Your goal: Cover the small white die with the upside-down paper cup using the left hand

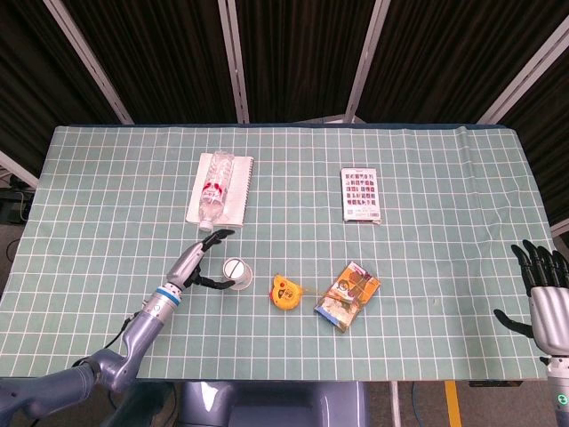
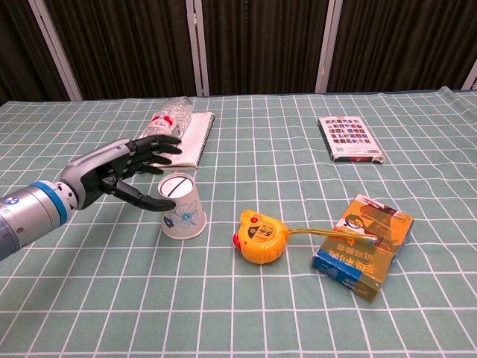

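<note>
On the near-left part of the table (image 1: 462,178), the cup (image 2: 182,207) stands upside down, base up, rim on the cloth, long axis vertical, blue flower print on its side. The die is hidden. The left hand (image 2: 119,173) sits just left of the cup, fingers spread wide, holding nothing; thumb tip at the cup's upper edge. Right of the cup lies a yellow tape measure (image 2: 260,236), marked "5m". The right hand (image 1: 544,294) hangs off the table's right edge, fingers apart, empty.
</note>
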Motion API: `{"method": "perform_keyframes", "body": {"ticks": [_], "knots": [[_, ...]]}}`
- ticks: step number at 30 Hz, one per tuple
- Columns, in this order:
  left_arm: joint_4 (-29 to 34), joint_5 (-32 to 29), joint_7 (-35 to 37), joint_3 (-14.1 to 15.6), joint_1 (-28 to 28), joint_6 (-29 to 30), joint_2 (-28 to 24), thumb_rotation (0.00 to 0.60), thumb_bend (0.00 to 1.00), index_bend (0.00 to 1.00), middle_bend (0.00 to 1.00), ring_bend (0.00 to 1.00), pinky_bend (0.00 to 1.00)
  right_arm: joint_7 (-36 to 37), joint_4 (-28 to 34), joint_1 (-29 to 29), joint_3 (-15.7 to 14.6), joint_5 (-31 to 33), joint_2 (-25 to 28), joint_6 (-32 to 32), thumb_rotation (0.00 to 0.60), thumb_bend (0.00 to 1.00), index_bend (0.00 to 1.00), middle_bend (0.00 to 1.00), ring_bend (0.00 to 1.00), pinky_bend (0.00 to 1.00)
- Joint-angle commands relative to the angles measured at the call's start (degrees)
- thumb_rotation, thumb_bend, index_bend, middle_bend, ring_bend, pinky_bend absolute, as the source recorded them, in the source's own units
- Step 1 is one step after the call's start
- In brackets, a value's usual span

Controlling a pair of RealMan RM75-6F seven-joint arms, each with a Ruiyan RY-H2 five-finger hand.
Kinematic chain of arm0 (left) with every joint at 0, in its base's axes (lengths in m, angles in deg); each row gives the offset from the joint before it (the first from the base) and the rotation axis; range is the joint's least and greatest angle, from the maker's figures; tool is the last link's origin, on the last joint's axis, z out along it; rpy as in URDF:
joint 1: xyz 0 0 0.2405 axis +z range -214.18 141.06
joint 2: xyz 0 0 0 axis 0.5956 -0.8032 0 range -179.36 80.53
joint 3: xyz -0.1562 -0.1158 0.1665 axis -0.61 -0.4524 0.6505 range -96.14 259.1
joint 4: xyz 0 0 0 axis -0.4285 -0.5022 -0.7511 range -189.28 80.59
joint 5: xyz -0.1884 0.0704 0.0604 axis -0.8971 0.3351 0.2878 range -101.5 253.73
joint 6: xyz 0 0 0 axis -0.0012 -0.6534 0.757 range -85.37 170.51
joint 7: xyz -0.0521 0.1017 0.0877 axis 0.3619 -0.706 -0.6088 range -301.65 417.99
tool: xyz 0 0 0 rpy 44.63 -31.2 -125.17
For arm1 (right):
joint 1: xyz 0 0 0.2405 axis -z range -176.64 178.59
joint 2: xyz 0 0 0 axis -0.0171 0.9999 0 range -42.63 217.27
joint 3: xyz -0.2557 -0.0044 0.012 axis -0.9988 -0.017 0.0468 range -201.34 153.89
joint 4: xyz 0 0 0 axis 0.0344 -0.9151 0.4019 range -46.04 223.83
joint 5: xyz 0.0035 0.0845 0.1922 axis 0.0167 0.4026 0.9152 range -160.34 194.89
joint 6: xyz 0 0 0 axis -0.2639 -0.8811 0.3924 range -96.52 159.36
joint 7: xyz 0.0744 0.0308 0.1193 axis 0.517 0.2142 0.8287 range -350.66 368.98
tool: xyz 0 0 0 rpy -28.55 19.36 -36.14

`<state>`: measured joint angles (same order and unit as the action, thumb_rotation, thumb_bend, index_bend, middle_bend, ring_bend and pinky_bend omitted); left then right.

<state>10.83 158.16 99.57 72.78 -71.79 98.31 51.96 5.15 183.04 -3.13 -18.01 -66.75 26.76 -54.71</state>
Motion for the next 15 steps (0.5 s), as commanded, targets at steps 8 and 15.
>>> {"method": "perform_keyframes", "body": {"ticks": [8, 15], "knots": [[6.3, 4.6, -4.15, -0.14, 2.45, 10.77, -5.64, 0.6, 0.0, 0.0, 0.0, 0.0, 0.0, 0.02, 0.47, 0.21, -0.21, -0.8, 0.22, -0.63, 0.6, 0.0, 0.0, 0.0, 0.0, 0.0], [14.57, 7.26, -22.93, 1.27, 7.26, 19.11, -17.35, 0.6, 0.0, 0.0, 0.0, 0.0, 0.0, 0.51, 1.31, 0.49, -0.66, -2.55, 0.67, -1.65, 0.6, 0.0, 0.0, 0.0, 0.0, 0.0]]}}
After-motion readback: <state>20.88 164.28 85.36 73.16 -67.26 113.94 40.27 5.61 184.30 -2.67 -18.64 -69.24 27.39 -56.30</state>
